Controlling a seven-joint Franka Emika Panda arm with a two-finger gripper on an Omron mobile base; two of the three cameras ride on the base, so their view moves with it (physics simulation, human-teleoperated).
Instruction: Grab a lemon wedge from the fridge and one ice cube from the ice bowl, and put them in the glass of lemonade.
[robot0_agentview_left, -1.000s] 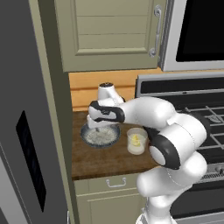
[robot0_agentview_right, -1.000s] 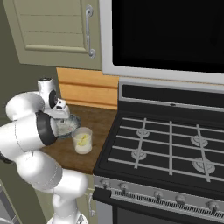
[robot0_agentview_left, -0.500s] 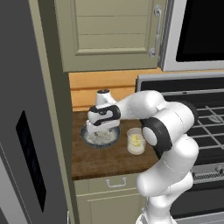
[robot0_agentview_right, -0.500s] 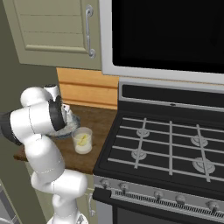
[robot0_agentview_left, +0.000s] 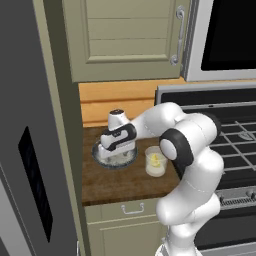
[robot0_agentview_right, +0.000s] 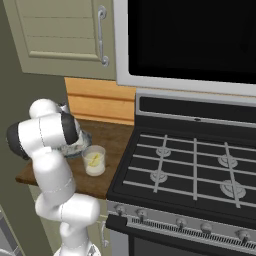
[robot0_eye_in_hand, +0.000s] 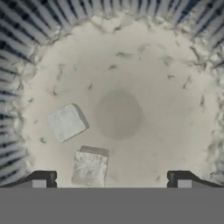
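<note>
Between the spread gripper (robot0_eye_in_hand: 111, 179) fingertips, an ice cube (robot0_eye_in_hand: 89, 168) lies.

I am looking at a dark wooden counter (robot0_agentview_left: 112, 182) lying between a grey side panel and a black gas stove (robot0_agentview_right: 195, 170). The stove's grates (robot0_agentview_right: 192, 162) are sitting bare, and a row of knobs (robot0_agentview_right: 175, 222) is running along its front edge. A beige upper cabinet (robot0_agentview_left: 125, 37) with a slim metal handle (robot0_agentview_left: 180, 35) is hanging above the counter. A black microwave (robot0_agentview_right: 195, 40) is sitting over the stove. A drawer (robot0_agentview_left: 127, 210) with a small pull is showing below the counter.
</note>
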